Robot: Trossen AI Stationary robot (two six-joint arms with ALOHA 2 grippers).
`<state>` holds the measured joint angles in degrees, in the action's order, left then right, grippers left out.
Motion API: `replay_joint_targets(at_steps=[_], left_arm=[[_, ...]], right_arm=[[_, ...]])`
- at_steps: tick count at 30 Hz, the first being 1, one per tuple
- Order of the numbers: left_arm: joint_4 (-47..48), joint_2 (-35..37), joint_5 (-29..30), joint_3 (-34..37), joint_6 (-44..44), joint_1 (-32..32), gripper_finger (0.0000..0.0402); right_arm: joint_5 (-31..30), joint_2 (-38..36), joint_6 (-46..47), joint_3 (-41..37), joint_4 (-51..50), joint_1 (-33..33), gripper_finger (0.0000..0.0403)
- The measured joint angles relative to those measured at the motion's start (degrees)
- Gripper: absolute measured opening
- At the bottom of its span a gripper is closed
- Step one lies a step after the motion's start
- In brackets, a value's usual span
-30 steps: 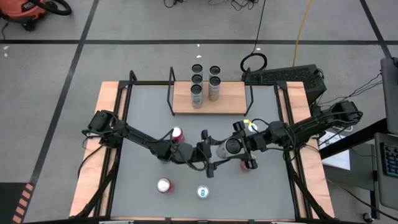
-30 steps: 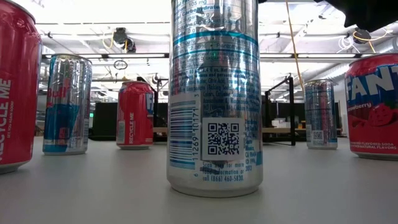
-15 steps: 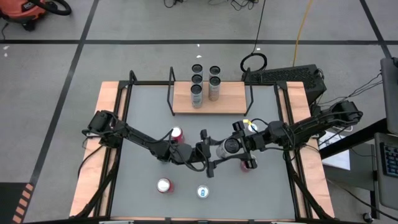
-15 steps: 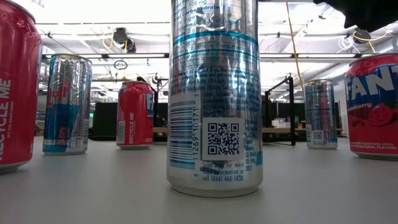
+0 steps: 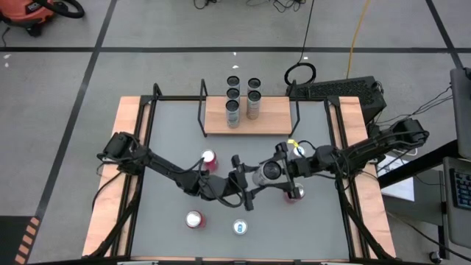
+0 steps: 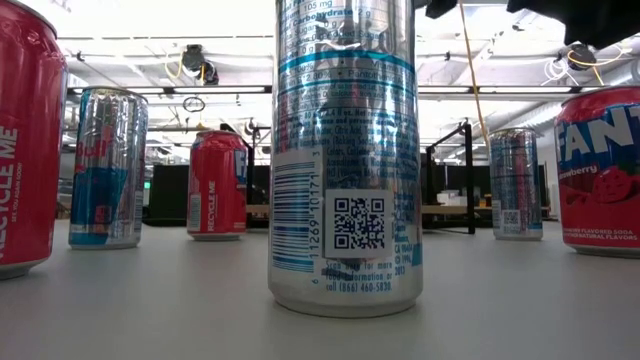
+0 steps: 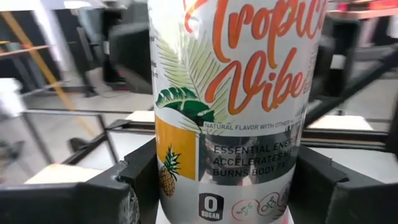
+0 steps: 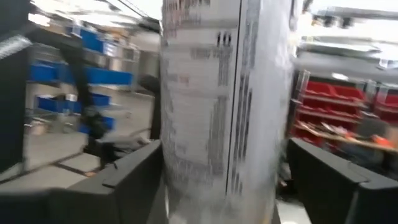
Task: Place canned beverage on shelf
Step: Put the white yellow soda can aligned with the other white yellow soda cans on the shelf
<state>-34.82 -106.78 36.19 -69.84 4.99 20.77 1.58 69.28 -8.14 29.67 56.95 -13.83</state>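
While two loose cans, a red-topped one (image 5: 193, 218) and a slim silver one with a blue lid (image 5: 239, 227), stand at the lower middle of the high view, the work is done just above them at the frame's centre. There a tall silver aluminium can with orange lettering and a pineapple print (image 5: 270, 171) is clamped between the fingers of the left gripper (image 7: 227, 186). It is straddled from the other side by the right gripper (image 8: 224, 180), whose jaws appear parted and just off its wall. A hand-over to the left arm is judged to be the step in hand.

The can is lifted well off the grey tabletop (image 5: 169, 125).

Next, a clean withdrawal of the right arm is called for, past the red can (image 5: 294, 193) close beneath it.

Farther up, the light-wood shelf with black rod end frames (image 5: 276, 118) is already stocked with silver cans (image 5: 232, 110) on its left and middle. Bare board is left at its right end, beside the rod frame (image 5: 298, 110).
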Motion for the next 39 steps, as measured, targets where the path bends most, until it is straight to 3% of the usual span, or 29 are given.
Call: replay_joint_targets(at_steps=[7,11,16,23,29,39], left_arm=[[-0.07,0.02,18.08,0.0,0.31,1.94,0.025],[0.01,0.02,26.21,0.0,-0.18,2.25,0.025],[0.77,0.02,27.52,0.0,-3.75,2.26,0.025],[1.73,0.02,27.74,0.0,-4.72,2.61,0.025],[3.04,0.0,28.19,0.0,-4.64,2.61,0.0251],[4.18,0.0,30.03,0.0,-4.67,1.32,0.0251]], right_arm=[[-16.85,-0.6,-0.15,0.0,-0.03,-4.27,0.0362],[-22.06,-1.39,-0.47,0.0,1.89,-5.73,0.0376],[-26.67,-1.57,-1.45,3.82,0.28,-6.18,0.0377],[-32.85,-1.57,-1.55,13.99,-14.97,-6.18,0.0377],[-32.91,-1.57,0.05,19.45,-25.18,-6.18,0.0374],[-31.85,-1.22,2.14,19.63,-25.52,-4.78,0.0319]])
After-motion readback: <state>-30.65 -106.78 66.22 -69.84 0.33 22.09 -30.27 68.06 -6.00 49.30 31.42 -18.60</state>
